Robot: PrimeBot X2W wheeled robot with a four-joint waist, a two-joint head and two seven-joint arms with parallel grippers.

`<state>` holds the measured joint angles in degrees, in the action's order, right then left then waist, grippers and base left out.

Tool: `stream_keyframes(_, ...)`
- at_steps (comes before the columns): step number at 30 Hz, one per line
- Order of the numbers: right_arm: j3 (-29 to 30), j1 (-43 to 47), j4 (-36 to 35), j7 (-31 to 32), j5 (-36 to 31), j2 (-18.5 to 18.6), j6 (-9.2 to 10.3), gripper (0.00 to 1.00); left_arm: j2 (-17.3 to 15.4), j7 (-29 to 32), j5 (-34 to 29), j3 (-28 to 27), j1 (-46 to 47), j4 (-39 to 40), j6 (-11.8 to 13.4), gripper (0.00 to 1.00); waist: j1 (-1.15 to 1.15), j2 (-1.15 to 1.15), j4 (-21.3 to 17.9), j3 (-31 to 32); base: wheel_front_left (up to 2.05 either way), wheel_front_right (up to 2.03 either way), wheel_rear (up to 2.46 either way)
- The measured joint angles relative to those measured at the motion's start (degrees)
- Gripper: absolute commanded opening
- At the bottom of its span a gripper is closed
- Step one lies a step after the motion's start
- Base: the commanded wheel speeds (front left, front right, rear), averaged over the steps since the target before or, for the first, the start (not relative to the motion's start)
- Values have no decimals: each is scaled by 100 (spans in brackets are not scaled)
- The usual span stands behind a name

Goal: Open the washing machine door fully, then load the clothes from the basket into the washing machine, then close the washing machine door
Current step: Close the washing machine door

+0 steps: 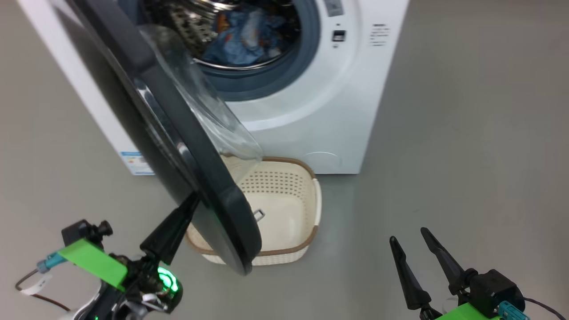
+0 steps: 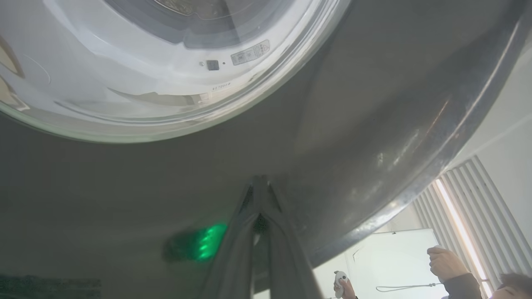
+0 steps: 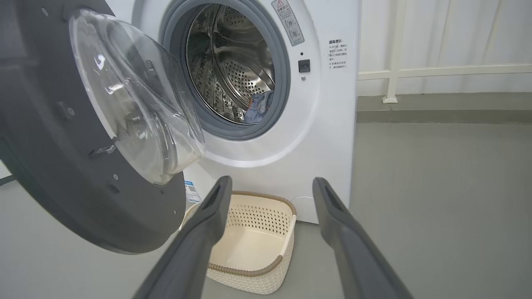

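Note:
The washing machine (image 1: 311,111) stands with its door (image 1: 191,146) swung partway out, hanging over the basket (image 1: 311,240). The clothes (image 1: 244,38) lie inside the steel drum, a blue bundle also seen in the right wrist view (image 3: 259,106). The basket (image 3: 249,272) holds nothing. My left gripper (image 1: 193,199) is shut, its tip against the door's outer black face (image 2: 353,124), just below the glass bowl (image 2: 124,62); the closed left gripper (image 2: 259,180) holds nothing. My right gripper (image 1: 409,236) hangs open and empty over the floor, right of the basket, with its fingers (image 3: 216,207) pointing at the machine.
Grey floor (image 1: 466,155) spreads wide to the right of the machine. A white wall and rail (image 3: 436,70) run behind it. In the left wrist view a person's hand (image 2: 444,261) and a second hand holding a small controller (image 2: 341,280) show past the door's edge.

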<state>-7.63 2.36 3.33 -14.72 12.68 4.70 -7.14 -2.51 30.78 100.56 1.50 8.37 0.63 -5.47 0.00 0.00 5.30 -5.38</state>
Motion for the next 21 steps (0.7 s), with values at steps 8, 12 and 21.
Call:
stream_keyframes(8, -4, 1, -2, 0, 0, -47, 0, 100, 5, -302, -164, 147, 450, -555, -135, 0, 0, 0, -497, -11, 0, 0, 0)
stream_keyframes(12, -1, 3, -5, 0, 0, -54, 0, 100, 18, -449, -389, 188, 656, -787, -140, 0, 0, 0, -628, -8, 0, 0, 0)
stream_keyframes(21, -1, 4, -3, 0, 0, -77, 0, 100, -354, -1728, -2451, 550, 717, -1046, -144, 100, 0, 0, -624, 71, 0, 0, 0)
